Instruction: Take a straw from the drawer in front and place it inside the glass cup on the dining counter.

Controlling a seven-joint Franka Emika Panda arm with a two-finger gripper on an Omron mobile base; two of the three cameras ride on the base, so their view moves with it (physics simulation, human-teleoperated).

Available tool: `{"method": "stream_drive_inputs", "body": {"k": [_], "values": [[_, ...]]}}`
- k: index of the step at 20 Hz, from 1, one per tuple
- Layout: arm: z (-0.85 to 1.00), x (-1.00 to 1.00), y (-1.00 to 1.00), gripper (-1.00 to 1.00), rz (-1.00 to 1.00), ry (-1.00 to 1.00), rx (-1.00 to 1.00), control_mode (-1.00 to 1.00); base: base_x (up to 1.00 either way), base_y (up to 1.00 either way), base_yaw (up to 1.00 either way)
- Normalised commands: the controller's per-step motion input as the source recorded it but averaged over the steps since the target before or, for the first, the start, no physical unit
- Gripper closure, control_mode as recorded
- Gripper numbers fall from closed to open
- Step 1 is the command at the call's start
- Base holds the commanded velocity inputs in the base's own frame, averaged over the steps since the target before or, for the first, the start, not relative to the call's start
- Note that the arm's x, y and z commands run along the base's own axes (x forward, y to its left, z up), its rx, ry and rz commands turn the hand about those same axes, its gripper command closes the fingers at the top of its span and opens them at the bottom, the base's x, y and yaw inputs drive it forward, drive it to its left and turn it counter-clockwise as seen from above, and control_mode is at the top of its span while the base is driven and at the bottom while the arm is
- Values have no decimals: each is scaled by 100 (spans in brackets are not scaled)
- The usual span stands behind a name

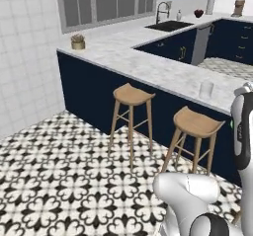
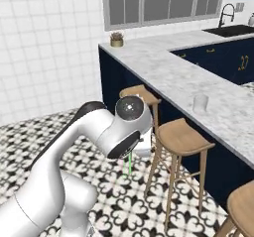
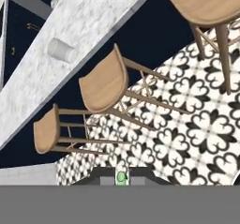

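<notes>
My gripper (image 3: 122, 180) is shut on the straw (image 3: 122, 176), whose light-green end shows between the fingertips. In the right base view the straw (image 2: 129, 163) hangs down below the hand, over the floor beside a stool. The glass cup (image 1: 206, 89) stands upright on the dining counter (image 1: 148, 67), near its front edge above the stools. The cup (image 2: 200, 103) is to the right of and farther away than the hand; in the hand view the cup (image 3: 61, 50) lies at the upper left. The drawer is out of view.
Wooden stools (image 1: 131, 96) (image 1: 196, 123) stand along the counter's navy base, between my arm and the cup. A small potted plant (image 1: 77, 42) sits at the counter's far corner. A sink (image 1: 169, 25) lies beyond. Patterned floor (image 1: 59, 171) is open to the left.
</notes>
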Motion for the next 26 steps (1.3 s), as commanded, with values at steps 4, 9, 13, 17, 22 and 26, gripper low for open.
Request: {"method": "stream_drive_inputs", "body": {"k": [4,9,13,17,22,26], "values": [[0,0,0,100,0,0,0,100,69,3,-50],[0,0,0,100,0,0,0,100,67,2,-53],[0,0,0,100,0,0,0,100,81,28,-46],[0,0,0,100,0,0,0,100,87,41,-40],[0,0,0,100,0,0,0,100,86,21,-36],[0,0,0,100,0,0,0,100,59,-15,-14]]}}
